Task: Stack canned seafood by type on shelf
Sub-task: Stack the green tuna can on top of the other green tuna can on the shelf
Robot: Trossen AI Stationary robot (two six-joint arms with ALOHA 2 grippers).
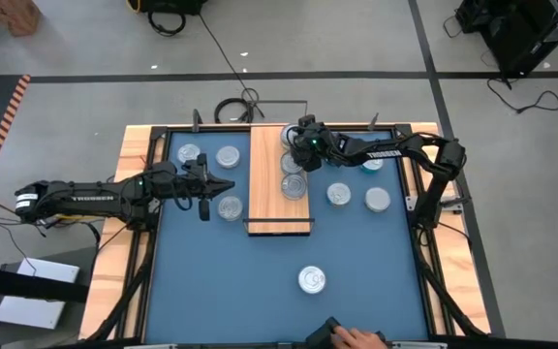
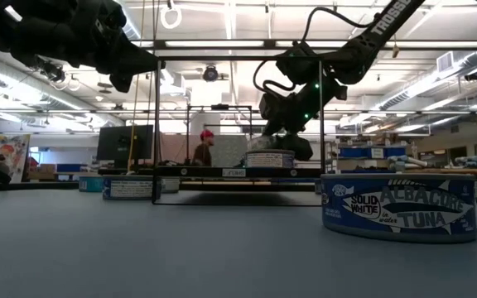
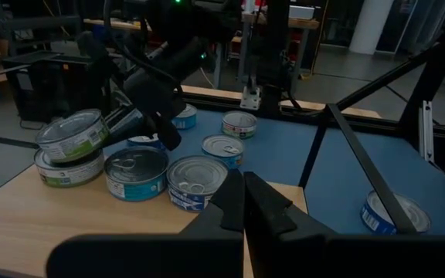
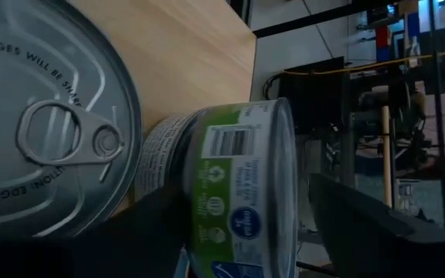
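Observation:
The shelf (image 1: 277, 208) is a light-wood board lying in the middle of the blue table. Two teal-sided tins (image 1: 294, 186) (image 1: 292, 163) stand on it, seen again in the left wrist view (image 3: 136, 171) (image 3: 197, 181). My right gripper (image 1: 296, 139) is over the shelf's far end, open around a green-label tin (image 3: 72, 133). That tin is tilted just above another green-label tin (image 3: 66, 168), which stands on the board. My left gripper (image 1: 227, 186) is shut and hovers left of the shelf, above a loose tin (image 1: 230, 206). My right gripper has the green-label tin between the two open fingers (image 4: 149, 224), one on each side. The tin is tilted over the lower green tin (image 4: 161, 150). I cannot tell whether its low edge touches that tin.
Loose tins stand on the table left of the shelf (image 1: 191, 153) (image 1: 228, 156) and right of it (image 1: 338, 194) (image 1: 378, 200) (image 1: 373, 162). One tuna tin (image 1: 311, 280) (image 2: 400, 207) sits near the near edge. A person's hand (image 1: 356, 337) shows at that edge.

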